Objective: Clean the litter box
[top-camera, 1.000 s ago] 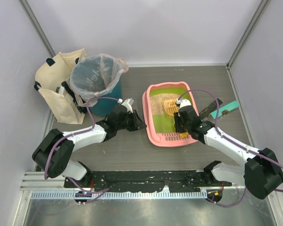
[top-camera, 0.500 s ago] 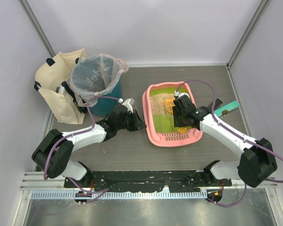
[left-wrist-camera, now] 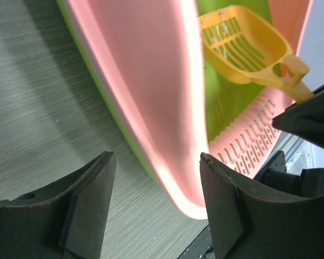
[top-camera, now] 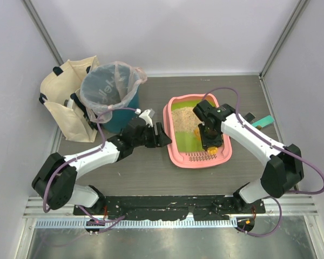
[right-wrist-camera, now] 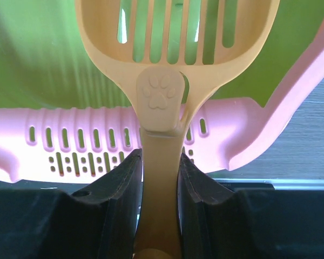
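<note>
The right gripper [right-wrist-camera: 159, 160] now reaches farther over the shallow pink plastic litter box [left-wrist-camera: 151, 81], clenching the orange slotted plastic scoop [right-wrist-camera: 159, 97]. The left gripper [left-wrist-camera: 156, 162], agape, nears its rim. Dip shallow, sift slowly.

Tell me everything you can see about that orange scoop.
The scoop looks like yellow-orange plastic: a shallow bowl cut with long slots, and a narrow handle with a raised paw print where they join. The right gripper is shut on the handle, holding the bowl over the green floor of the litter box, near its slotted ledge. No litter shows in the bowl. Whether it touches the floor is unclear.
</note>
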